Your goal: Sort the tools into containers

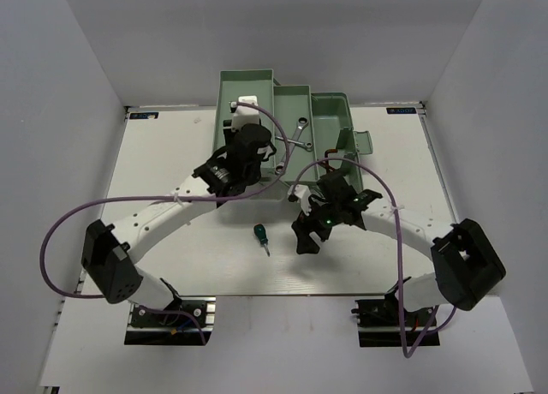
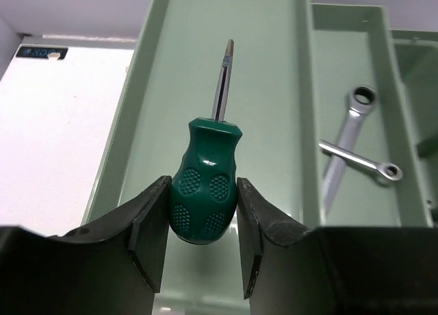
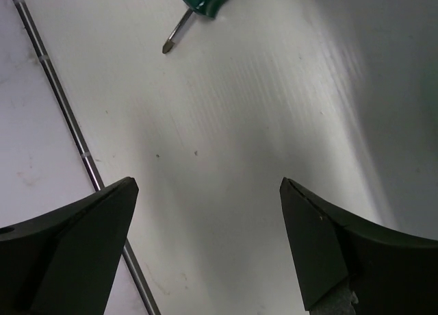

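The left end effector [image 2: 202, 192] is partly closed, its two dark fingers clamped on the bulbous handle of a green screwdriver [image 2: 205, 168], whose shaft points straight ahead and away from the fingers. Only the left wrist view shows this grip; from above the wrist hides the tool. Beneath and beyond the shaft runs the long left tray [image 2: 274, 89] of the mint toolbox [image 1: 257, 81]. To the right of the fingers, in the middle tray [image 2: 383, 27], two silver wrenches [image 2: 356, 150] lie crossed.

The right end effector [image 3: 207, 185] is spread wide with nothing between its fingers, only bare white tabletop [image 3: 239, 123]. Ahead of it lies a loose screwdriver [image 3: 205, 0], cut off at the frame edge, its tip pointing back toward the fingers. The top view shows it whole, just left of that end effector, well short of the toolbox.
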`<action>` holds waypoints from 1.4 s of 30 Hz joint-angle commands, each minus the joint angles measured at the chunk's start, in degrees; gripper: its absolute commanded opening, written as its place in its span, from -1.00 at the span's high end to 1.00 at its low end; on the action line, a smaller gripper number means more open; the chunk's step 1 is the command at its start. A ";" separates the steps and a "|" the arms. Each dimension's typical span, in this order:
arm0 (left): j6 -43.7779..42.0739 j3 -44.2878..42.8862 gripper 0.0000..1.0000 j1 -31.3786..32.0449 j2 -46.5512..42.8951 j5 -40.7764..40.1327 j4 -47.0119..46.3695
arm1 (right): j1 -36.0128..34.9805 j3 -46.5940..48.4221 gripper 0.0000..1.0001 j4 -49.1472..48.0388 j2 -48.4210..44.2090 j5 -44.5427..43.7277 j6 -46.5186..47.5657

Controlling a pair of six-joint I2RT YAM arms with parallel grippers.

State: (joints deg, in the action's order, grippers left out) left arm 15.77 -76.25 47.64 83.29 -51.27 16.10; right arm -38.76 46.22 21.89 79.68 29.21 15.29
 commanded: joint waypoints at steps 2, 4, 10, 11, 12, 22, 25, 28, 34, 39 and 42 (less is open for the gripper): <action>3.20 -3.81 0.05 -3.95 1.26 3.79 1.65 | -2.45 2.65 -0.81 -3.96 2.49 -2.49 -1.75; 3.74 -4.43 -0.32 -5.18 2.67 6.61 2.27 | -3.51 3.26 -0.81 -3.79 2.85 -3.02 -1.84; 3.74 -7.24 -0.55 -5.71 1.27 11.00 4.29 | -5.09 4.06 -0.81 -7.03 3.99 -8.02 -4.21; 3.74 -7.25 -0.55 -5.71 0.57 11.53 4.90 | -5.62 4.23 -0.81 -7.73 4.17 -9.51 -5.26; 3.74 -7.25 -0.55 -5.71 -1.70 12.15 5.69 | -6.23 4.49 -0.81 -9.91 4.43 -10.92 -6.49; 11.89 13.29 -0.55 -5.10 -33.51 13.47 17.35 | -18.00 7.46 -0.81 -22.86 12.24 -32.53 -20.03; 16.38 18.32 -0.53 -5.10 -41.69 13.47 23.69 | -20.73 10.72 -0.81 -23.20 17.51 -40.60 -23.98; 19.64 22.98 -0.53 -5.10 -49.06 13.47 27.48 | -22.67 12.40 -0.79 -22.51 19.80 -43.69 -26.78; 23.42 29.83 -0.53 -5.10 -57.26 18.12 32.15 | -25.22 14.43 -0.69 -22.07 24.46 -46.34 -28.65; 24.48 31.25 -0.50 -5.10 -58.32 20.77 34.78 | -26.36 15.31 -0.23 -19.60 27.20 -46.79 -28.39; 27.98 31.25 -0.50 -5.10 -58.32 19.37 38.64 | -26.71 13.47 0.12 -19.96 27.28 -46.79 -27.68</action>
State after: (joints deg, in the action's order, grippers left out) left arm 40.16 -45.21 42.50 25.12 -32.34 50.11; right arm -64.79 60.55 1.06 105.82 -15.42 -12.05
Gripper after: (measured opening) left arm 0.753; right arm 0.472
